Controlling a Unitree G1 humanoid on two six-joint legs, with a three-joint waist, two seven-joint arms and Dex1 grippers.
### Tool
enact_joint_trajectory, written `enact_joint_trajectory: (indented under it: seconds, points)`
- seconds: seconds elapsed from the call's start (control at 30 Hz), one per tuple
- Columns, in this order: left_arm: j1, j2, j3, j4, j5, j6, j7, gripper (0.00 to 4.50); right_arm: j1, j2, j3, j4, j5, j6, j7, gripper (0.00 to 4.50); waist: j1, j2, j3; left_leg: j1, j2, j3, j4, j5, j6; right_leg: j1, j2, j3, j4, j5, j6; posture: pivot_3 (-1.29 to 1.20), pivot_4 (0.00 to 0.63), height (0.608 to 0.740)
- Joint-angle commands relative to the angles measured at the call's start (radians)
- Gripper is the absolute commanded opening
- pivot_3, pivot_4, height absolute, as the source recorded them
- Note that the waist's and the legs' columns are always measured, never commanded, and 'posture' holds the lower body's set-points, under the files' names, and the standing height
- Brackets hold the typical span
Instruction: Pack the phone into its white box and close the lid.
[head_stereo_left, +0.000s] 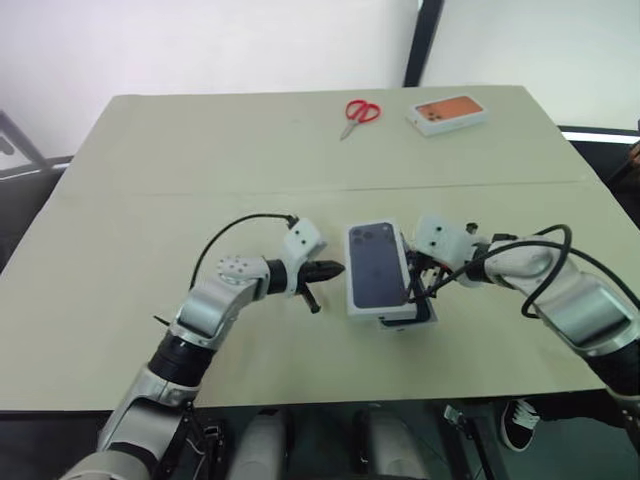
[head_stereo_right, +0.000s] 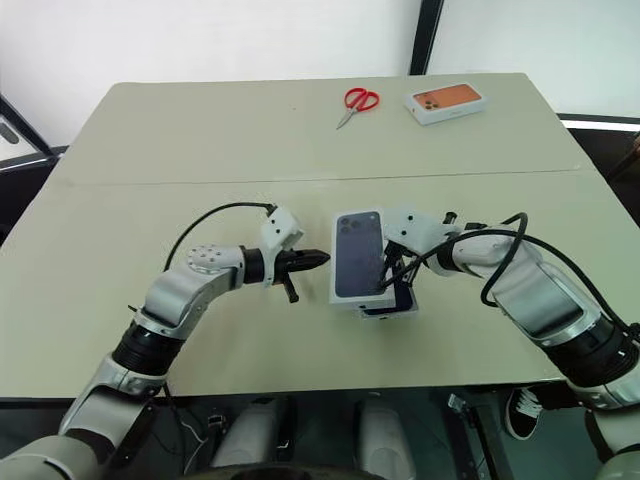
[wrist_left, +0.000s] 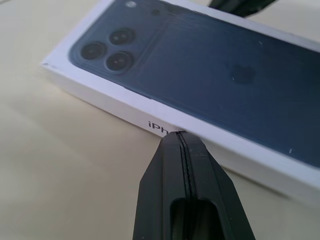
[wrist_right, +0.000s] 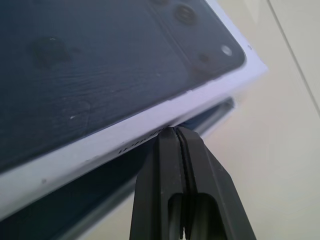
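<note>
Left fingers (wrist_left: 182, 150) pressed together at lid (head_stereo_left: 376, 264) side, right fingers (wrist_right: 176, 145) opposite

Lid (head_stereo_left: 377, 265) sits mid-table (head_stereo_left: 150, 300), skewed on top of the white box (head_stereo_left: 412, 322), whose near right corner sticks out from under it. Left tool (head_stereo_left: 328, 269) just left of lid; right tool (head_stereo_left: 413, 290) at its right edge. Scissors (head_stereo_left: 358, 114) and second box (head_stereo_left: 447, 113) at far edge, box right of scissors.
</note>
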Motion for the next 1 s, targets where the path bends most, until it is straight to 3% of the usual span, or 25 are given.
enact_joint_trajectory:
  seconds: [0.03,1.0]
  points:
    - [-0.009,-0.014,-0.016,-0.04,-0.013,-0.007,-0.02,0.0,0.009,0.013,-0.05,-0.068,-0.01,-0.008,0.025,0.05,-0.001,0.0,0.0,0.0,0.0,0.0,0.0,0.0,0.0,0.0,0.0,0.0,0.0,0.0,0.0,0.0,0.15,0.74]
    - [-0.014,-0.047,-0.036,-0.085,-0.016,-0.012,-0.052,0.0,0.138,0.011,-0.135,-0.108,-0.108,-0.022,0.113,0.05,-0.001,0.0,0.0,0.0,0.0,0.0,0.0,0.0,0.0,0.0,0.0,0.0,0.0,0.0,0.0,0.0,0.15,0.74]
